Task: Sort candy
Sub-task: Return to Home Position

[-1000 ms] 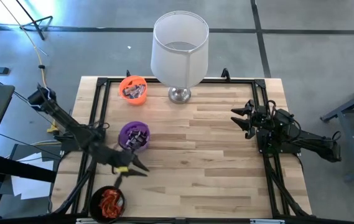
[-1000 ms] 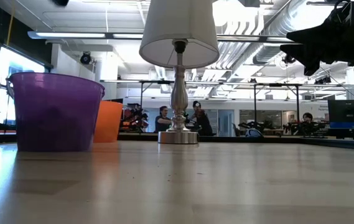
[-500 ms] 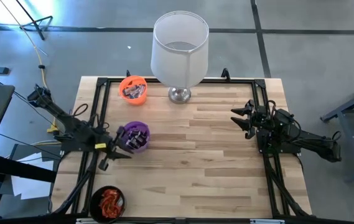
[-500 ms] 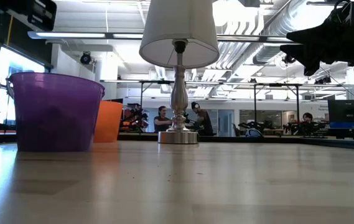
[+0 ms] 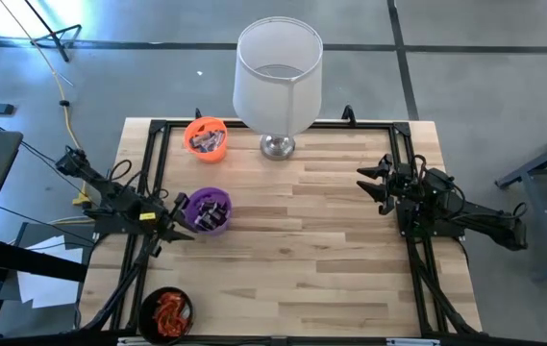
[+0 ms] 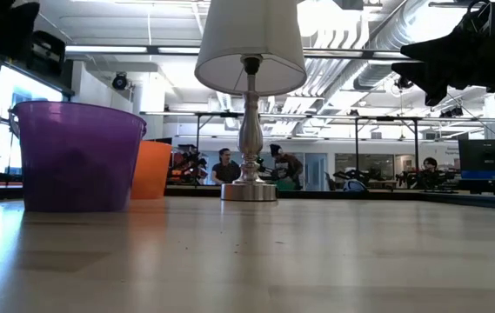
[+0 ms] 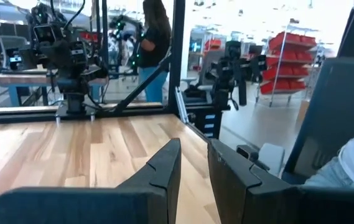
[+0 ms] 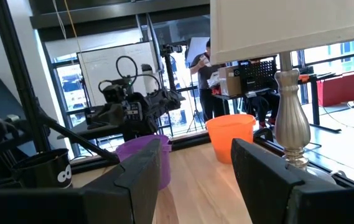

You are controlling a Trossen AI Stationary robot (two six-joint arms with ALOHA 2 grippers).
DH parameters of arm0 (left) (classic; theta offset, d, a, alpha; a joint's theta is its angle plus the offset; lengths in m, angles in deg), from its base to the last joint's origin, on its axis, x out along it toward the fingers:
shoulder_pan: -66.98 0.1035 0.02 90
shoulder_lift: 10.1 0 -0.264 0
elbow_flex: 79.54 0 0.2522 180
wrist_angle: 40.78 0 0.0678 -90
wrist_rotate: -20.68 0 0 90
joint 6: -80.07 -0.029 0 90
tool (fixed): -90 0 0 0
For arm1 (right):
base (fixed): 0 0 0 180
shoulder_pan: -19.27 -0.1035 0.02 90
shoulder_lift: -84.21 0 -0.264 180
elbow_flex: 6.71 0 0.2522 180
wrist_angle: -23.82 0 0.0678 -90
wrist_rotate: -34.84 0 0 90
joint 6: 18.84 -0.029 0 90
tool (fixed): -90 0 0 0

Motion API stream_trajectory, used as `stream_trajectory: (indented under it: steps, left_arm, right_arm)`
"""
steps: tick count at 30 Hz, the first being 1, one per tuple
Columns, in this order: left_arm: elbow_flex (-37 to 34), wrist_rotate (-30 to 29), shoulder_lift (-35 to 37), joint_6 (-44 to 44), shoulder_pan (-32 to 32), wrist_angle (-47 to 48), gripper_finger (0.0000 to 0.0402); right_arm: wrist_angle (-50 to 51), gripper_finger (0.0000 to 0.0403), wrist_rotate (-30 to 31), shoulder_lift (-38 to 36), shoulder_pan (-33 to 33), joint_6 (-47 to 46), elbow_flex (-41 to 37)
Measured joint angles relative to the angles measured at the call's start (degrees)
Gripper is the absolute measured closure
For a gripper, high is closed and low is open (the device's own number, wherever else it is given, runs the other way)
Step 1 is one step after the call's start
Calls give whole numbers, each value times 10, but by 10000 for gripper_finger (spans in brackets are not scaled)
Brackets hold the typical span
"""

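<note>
Smooth wooden table (image 5: 331, 250), polished metal lamp base (image 5: 276, 146), translucent purple plastic cup (image 6: 77, 156).

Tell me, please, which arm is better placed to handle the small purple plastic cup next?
The left, likely. The left pincer sits right beside the small purple plastic cup on the wooden table, while the right pincer waits far across, near the table's right edge.

Wooden table (image 5: 331, 250), black frame round edge. Lamp (image 5: 277, 82) standing at far edge, middle. Orange cup (image 5: 188, 130) just left of it. Purple cup (image 5: 190, 204) left-centre. Black cup (image 5: 144, 306) at near-left corner.
</note>
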Motion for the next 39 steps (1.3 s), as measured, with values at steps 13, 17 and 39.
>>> stream_trajectory:
  steps: [13,17,39]
  left_arm:
    - [-4,-7,53,-77,116,63,335]
    - [-4,-9,53,-80,189,64,335]
    - [-4,-22,53,-44,233,61,335]
  right_arm:
    - [3,213,0,0,0,0,0]
    - [3,213,0,0,0,0,0]
    - [3,213,0,0,0,0,0]
